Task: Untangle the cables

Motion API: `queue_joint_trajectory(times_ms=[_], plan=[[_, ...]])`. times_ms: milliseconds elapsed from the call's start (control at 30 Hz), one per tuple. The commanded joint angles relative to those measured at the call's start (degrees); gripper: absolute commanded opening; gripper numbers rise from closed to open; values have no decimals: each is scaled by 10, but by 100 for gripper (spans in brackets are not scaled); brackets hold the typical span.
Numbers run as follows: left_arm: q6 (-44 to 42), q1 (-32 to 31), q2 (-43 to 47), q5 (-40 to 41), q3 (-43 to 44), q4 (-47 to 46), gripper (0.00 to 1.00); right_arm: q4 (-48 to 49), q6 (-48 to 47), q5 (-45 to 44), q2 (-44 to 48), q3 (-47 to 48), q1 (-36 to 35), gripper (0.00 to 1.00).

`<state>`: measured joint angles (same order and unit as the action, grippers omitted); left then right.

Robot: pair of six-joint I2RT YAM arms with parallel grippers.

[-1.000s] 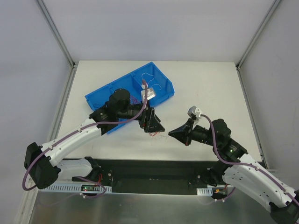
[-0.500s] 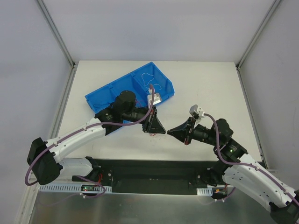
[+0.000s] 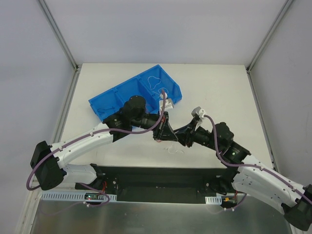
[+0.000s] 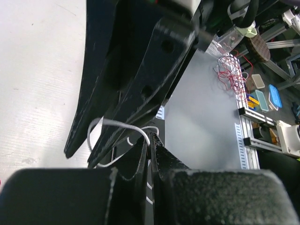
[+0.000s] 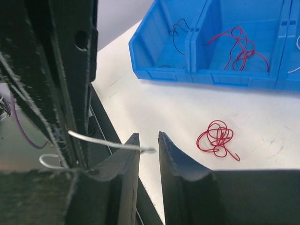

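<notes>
the two grippers sit nose to nose, well up over the counter (image 5: 187, 108). the left gripper (image 4: 151, 146) is squeezed down to a hairline slit, and the white cable (image 5: 101, 142) runs straight into that slit at the tips, so it has the cable pinched. from there a thin loop curls out just past the tips, against the black fingers of the other arm.

over to the right gripper (image 5: 148, 140): its fingers stand a narrow gap apart, not clamped. the free end of the white cable stretches across from the left gripper and pokes in between the fingertips, lying over the edge of one finger. whether it touches the other finger, i cannot tell.

beyond the right gripper's tips and off to one side, the red cable (image 5: 216, 137) lies in a small curly knot on the counter, apart from the white one. farther out past it stands the blue bin (image 5: 206, 77), with a red strand (image 5: 236, 44) in one compartment and a black strand (image 5: 177, 29) in the next.
</notes>
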<state>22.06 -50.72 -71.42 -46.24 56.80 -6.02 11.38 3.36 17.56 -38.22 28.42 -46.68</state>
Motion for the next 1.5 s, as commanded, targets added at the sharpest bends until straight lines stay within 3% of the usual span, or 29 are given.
queue_joint_trajectory(times_ms=[0,133,167,267,367,600,733,800,933,1033,1133,1333,1467], plan=[[11,-5,4,-3,24,-47,0,50,-12,-52,-33,27,-27,27],[15,-4,20,8,26,-58,0,76,-8,-114,-64,6,-37,31],[12,-4,28,14,29,-55,0,73,-5,-147,-70,-1,-37,28],[-2,-4,65,42,36,-37,0,49,32,-294,-79,-22,-36,1],[-17,-5,101,92,39,-12,0,34,92,-379,-75,-51,-24,0],[-21,-4,117,207,52,75,0,44,87,-317,-41,-49,-14,0],[-17,-3,100,258,63,125,0,-20,82,-306,3,-12,-11,0],[-18,4,89,244,55,128,0,-45,89,-281,23,11,-6,0],[-11,18,74,226,32,127,40,-141,85,-240,11,106,8,1],[-6,17,86,250,11,136,64,-221,67,-200,-40,192,21,0],[-11,18,118,288,-9,157,74,-278,46,-188,-99,266,28,0],[-19,19,211,372,-56,196,87,-276,7,-249,-183,369,38,0],[-20,19,259,392,-77,217,90,-257,-14,-295,-270,446,47,0]])
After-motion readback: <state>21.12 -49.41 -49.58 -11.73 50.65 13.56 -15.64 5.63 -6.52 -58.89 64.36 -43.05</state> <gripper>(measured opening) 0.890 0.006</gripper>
